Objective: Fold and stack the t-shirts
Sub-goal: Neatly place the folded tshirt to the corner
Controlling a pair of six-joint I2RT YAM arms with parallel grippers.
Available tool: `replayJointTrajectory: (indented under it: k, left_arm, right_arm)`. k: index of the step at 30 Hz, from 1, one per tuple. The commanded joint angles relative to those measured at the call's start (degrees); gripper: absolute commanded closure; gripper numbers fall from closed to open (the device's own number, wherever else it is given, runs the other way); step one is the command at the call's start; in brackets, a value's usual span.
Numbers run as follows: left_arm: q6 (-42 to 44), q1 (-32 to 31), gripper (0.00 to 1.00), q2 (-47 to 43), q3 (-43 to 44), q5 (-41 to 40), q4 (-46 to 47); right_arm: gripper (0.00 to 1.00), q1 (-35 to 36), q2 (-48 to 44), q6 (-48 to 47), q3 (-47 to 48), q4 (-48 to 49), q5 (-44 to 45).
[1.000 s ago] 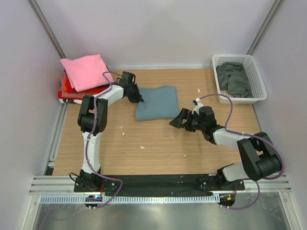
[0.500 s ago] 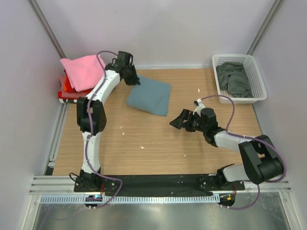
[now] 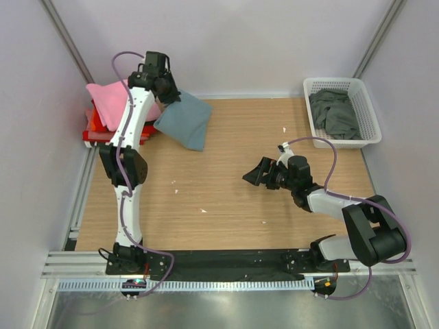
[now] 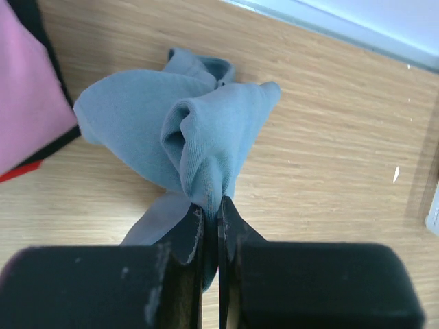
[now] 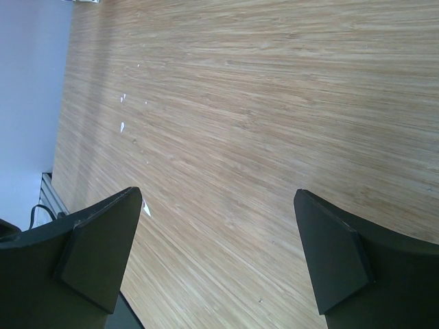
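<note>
now left gripper point(image 4: 209, 211) clenched on slate-blue t-shirt point(image 3: 185, 122) beside pink t-shirt point(image 3: 103, 99); right gripper point(image 5: 218, 197) spread wide.

Left claw point(image 4: 210, 212) is seen pinched tight on a bunched fold of slate-blue t-shirt point(image 4: 171, 130). Rest of the cloth is crumpled over the wooden table point(image 4: 329, 157). Pink t-shirt point(image 4: 27, 103) is cut off at left edge.

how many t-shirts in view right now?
5: slate-blue shirt pinched in the left tool, pink shirt atop the far-left stack, black shirt and red shirt under it, grey-green shirt in the basket. More may be hidden.
</note>
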Motion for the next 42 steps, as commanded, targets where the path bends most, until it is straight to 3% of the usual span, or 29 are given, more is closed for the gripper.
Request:
replayJointTrajectory:
  k: [1,4,14,30,42]
  left_arm:
    - [0.07,2.23,1.00,-4.55,4.24,-1.58,1.22]
    - [-0.20,3.99,1.00,-4.47,8.98,-1.40,0.18]
    - [-1.69,10.76,1.00,-7.10,11.54,1.59,5.71]
    - [-5.38,25.96,1.00,-7.28,10.50,6.60,8.96]
    - [2.26,28.95,1.00,-1.49,8.91,-2.54,6.68]
  right_arm:
    - [0.00,0.22,-0.88,0.16,0.22,4.00,-0.56]
    - [0.00,0.23,-0.88,0.07,0.22,3.91,-0.65]
    - [0.00,0.22,0.00,0.16,0.49,3.91,-1.27]
    - [0.00,0.31,0.79,0.34,0.93,3.74,-1.70]
    - [0.00,0.22,1.32,0.25,1.28,3.47,-1.62]
